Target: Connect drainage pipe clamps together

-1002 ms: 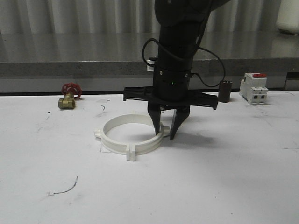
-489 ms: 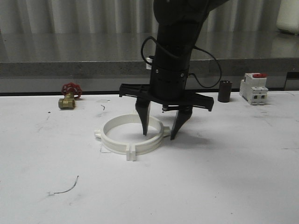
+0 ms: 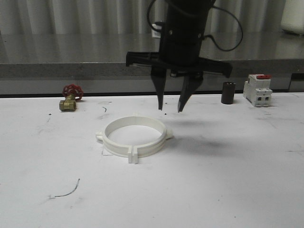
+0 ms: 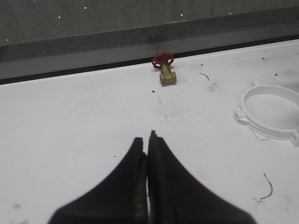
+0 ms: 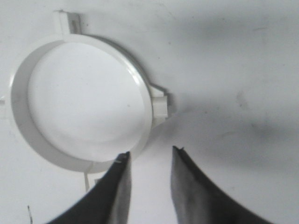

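The two white drainage pipe clamps (image 3: 147, 148) lie flat on the white table as one ring, their end tabs (image 3: 133, 155) meeting at the front. My right gripper (image 3: 170, 109) hangs open above the ring's far right side, clear of it, with nothing between its fingers. In the right wrist view the ring (image 5: 18, 100) lies below and to one side of the open right gripper (image 5: 151, 151). My left gripper (image 4: 145, 139) is shut and empty over bare table, with the ring (image 4: 267, 132) off to its side.
A brass valve with a red handle (image 3: 70, 99) sits at the back left. A black cylinder (image 3: 228, 92) and a white breaker with a red switch (image 3: 258, 90) stand at the back right. A grey ledge runs behind the table. A thin wire scrap (image 3: 66, 190) lies front left.
My right gripper's fingers straddled the ring's right wall, then spread and rose well above it. The ring has stayed in place on the table.
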Robot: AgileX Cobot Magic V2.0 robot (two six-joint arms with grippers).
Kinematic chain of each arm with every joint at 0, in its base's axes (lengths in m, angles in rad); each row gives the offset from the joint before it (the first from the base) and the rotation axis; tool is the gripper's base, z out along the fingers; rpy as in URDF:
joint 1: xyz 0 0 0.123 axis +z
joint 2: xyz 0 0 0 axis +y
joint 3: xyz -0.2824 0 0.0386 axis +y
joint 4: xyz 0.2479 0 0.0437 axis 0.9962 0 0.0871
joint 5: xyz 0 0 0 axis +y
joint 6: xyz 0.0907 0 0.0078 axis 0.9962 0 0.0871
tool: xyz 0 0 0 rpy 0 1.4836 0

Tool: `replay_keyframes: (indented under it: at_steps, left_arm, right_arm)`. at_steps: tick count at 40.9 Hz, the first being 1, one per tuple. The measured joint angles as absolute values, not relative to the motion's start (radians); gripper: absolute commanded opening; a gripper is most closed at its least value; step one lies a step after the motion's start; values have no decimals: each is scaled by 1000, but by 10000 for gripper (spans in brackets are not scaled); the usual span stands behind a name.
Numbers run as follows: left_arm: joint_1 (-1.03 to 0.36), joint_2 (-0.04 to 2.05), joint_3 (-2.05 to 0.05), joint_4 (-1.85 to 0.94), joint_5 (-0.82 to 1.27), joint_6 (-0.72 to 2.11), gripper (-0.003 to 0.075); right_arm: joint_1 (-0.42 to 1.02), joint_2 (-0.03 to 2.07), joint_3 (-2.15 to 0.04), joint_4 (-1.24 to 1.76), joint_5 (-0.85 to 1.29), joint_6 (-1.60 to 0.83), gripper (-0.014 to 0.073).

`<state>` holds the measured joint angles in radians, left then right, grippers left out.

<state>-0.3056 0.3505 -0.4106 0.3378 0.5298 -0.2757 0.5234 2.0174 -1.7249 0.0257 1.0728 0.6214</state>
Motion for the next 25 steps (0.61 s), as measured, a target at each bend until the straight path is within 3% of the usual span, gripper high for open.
replay_keyframes:
  at_steps: [3,16,25]
  left_arm:
    - [-306,351,-411,338,530,-276,-20]
    - [-306,351,-411,338,530,-276,-20]
    - [-306,351,-411,338,530,-276,-20]
  right_arm:
    - [523,1983,-1725,26,1094,594,-74]
    - [482,1836,-1673,47,1127,446,-62]
    - [298,1618,-1470,98,1104,296,-62]
